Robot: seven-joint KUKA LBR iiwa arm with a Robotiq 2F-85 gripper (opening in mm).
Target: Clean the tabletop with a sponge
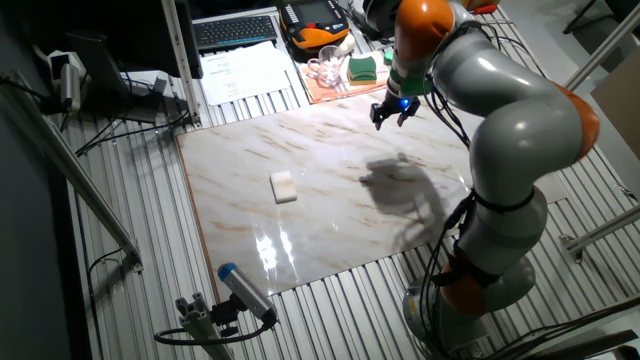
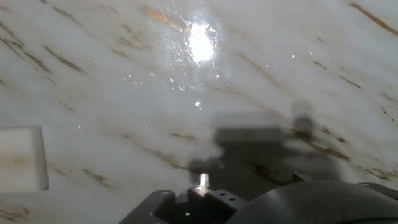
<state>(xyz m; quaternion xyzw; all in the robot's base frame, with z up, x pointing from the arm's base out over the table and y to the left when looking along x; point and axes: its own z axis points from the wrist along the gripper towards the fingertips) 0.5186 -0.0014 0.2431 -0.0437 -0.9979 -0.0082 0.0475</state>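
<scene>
Gripper [image 1: 392,113]: raised above the far right part of the marble tabletop [image 1: 330,215], fingers apart, holding nothing.
Sponge [image 1: 284,186]: cream-white block, flat on the slab left of centre, well apart from the gripper; at the left edge of the hand view [image 2: 22,158], untouched.
Tabletop: glossy, with lamp glare; no wiping marks discernible.
Progress, as judged: not begun. Remaining: reach the sponge, grasp it, wipe the slab.
Beyond: green-and-yellow sponge [image 1: 361,69] on an orange mat, off the slab.
</scene>
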